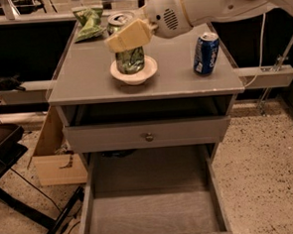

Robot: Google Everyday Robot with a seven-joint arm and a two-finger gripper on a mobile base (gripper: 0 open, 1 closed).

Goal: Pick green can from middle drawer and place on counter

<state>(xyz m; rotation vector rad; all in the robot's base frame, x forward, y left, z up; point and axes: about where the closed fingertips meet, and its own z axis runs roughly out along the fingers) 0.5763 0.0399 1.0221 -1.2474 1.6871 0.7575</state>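
Tool [127, 36] pinching green can [130, 61] mid-body; can upright in the air above counter [84, 83].

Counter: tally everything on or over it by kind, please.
Cans: 2 (green can, blue can)
Bowls: 1 (white bowl)
Snack bags: 1 (green bag)
Total: 4
The gripper holds the green can above the counter.

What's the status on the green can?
Hand above counter, shut on green can. Green can's base clear of bowl. Drawer open. Blue can off to the side, not in the way.
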